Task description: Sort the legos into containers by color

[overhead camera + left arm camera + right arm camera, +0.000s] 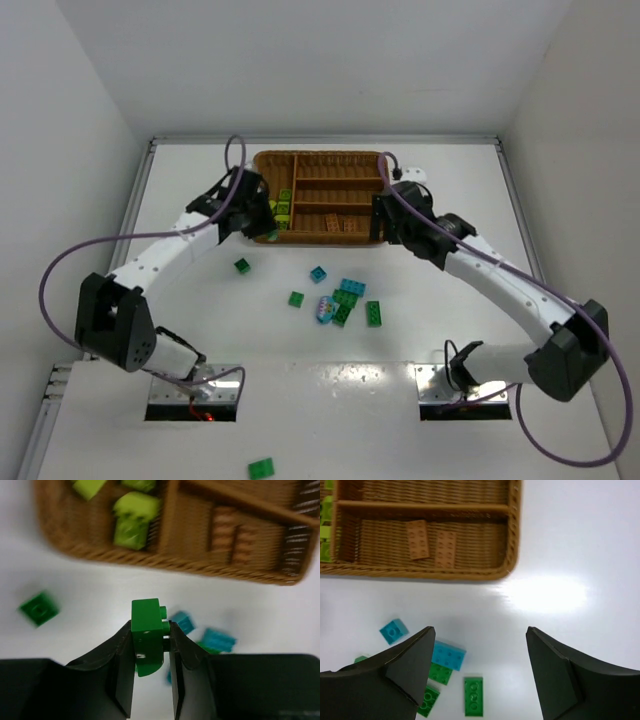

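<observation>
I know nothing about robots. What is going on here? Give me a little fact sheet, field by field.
left jaws: shut on a dark green brick, at the tray's left end
right jaws: open, empty, near the tray's right end
wicker tray: lime green bricks in the narrow section; orange-brown plates in the nearest long section
loose on the table: teal-blue bricks and dark green bricks
stray: one green brick down by the arm bases

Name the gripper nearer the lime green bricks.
Left. The left gripper, clamping a dark green brick, is beside the lime green bricks; the right gripper is at the tray's opposite end.
</observation>
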`<move>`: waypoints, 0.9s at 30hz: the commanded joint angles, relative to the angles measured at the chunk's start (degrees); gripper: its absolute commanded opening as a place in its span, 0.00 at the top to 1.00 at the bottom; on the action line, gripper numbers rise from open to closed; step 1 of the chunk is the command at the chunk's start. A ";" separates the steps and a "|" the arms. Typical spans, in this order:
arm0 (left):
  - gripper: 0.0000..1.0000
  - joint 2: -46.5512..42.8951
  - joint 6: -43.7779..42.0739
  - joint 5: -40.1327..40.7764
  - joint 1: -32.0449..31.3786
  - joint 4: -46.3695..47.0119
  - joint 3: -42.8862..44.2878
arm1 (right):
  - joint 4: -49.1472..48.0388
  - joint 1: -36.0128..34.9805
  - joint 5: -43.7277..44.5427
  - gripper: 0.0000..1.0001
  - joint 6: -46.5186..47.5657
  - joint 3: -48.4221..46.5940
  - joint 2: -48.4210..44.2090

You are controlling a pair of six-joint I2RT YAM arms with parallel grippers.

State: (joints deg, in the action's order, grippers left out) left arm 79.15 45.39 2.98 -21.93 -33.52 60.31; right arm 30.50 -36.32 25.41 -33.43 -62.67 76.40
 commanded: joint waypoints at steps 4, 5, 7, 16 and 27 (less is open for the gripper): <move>0.90 14.25 -2.75 -1.40 -5.13 0.82 20.67 | 6.05 3.26 1.40 0.25 -11.46 9.48 -8.09; 0.90 18.62 -3.54 -2.01 -5.66 0.82 23.07 | 6.67 3.27 1.40 0.25 -12.44 10.54 -8.98; 0.90 23.30 -4.69 -2.02 -5.66 -0.74 31.04 | 8.42 3.80 1.40 0.25 -14.99 12.91 -10.56; 0.89 47.19 -6.71 -1.40 -6.28 -0.67 55.50 | 13.43 3.71 0.69 0.25 -16.76 15.57 -15.93; 0.30 60.15 -8.11 -5.44 -6.28 -0.67 70.47 | 10.20 1.78 -13.62 0.16 -14.73 20.66 -16.55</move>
State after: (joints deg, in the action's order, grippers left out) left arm 139.87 38.44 -0.82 -27.73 -34.30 128.11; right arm 42.57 -33.50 16.88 -48.01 -43.79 60.73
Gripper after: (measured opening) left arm 0.649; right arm 0.832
